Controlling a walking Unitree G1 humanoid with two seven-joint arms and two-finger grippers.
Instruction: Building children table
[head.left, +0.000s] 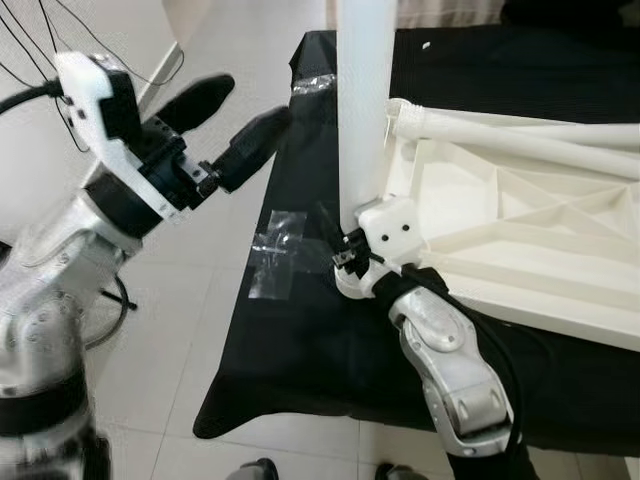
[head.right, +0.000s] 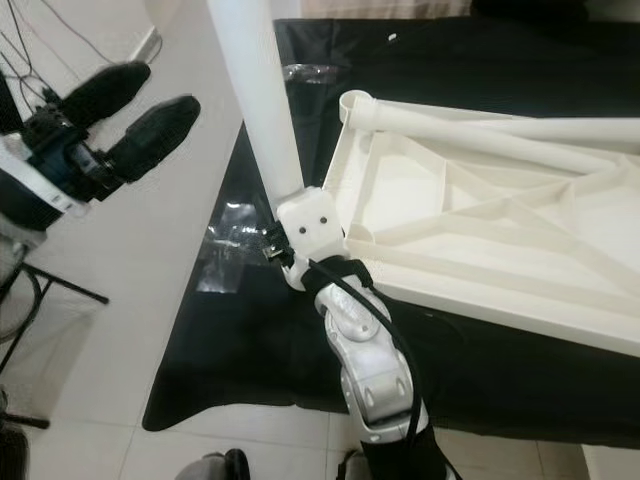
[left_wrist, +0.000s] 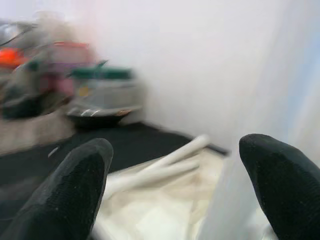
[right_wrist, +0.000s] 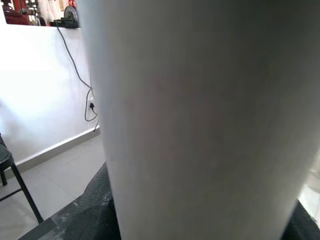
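A white plastic table top (head.left: 520, 240) lies upside down on a black cloth (head.left: 300, 340). At its near left corner a thick white leg (head.left: 365, 110) stands upright. My right gripper (head.left: 347, 252) is shut on the foot of this leg, and in the right wrist view the leg (right_wrist: 200, 120) is pressed close to the camera. My left gripper (head.left: 235, 120) hovers open in the air to the left of the leg, its fingertips pointing at it and apart from it. The left wrist view looks between the two black fingers (left_wrist: 75, 185) at the table top (left_wrist: 160, 200).
More white legs (head.left: 520, 135) lie across the far side of the upturned top. Clear tape (head.left: 275, 250) sticks to the cloth near its left edge. Pale floor tiles (head.left: 190, 330) lie to the left, with a dark stool (head.right: 40, 290) and cables by the wall.
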